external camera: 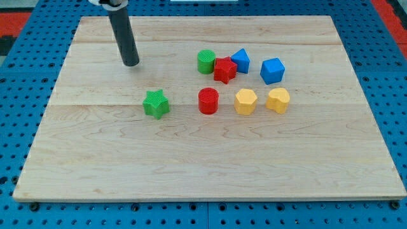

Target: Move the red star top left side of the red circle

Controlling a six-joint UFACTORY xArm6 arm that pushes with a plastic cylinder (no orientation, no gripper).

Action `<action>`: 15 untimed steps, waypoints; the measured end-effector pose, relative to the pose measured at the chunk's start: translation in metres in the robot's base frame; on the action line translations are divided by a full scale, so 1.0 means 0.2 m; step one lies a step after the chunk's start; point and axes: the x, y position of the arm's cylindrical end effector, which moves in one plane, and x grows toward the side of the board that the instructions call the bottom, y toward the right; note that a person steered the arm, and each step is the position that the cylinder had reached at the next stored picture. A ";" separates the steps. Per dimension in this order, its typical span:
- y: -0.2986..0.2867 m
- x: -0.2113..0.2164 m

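Red star (224, 69) sits wedged between green cylinder (205, 62) and blue triangle-ish block (240, 60), above-right of red circle (208, 100). Looks light, rigid, slides easily; its points may make it spin, so push its right side. No claw here, nothing held: my tip (131, 63) touches no block, well left of the cluster.

Pale wood counter (95, 178) carries: green star (156, 104), red circle (208, 100), two yellow blocks (245, 101) (278, 100), green cylinder (205, 62), red star (224, 69), two blue blocks (241, 60) (272, 70).
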 end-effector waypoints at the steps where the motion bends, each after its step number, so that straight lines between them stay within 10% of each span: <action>1: 0.19 -0.03; 6: 1.39 -0.13; 9: 1.47 0.04; 15: 0.57 0.19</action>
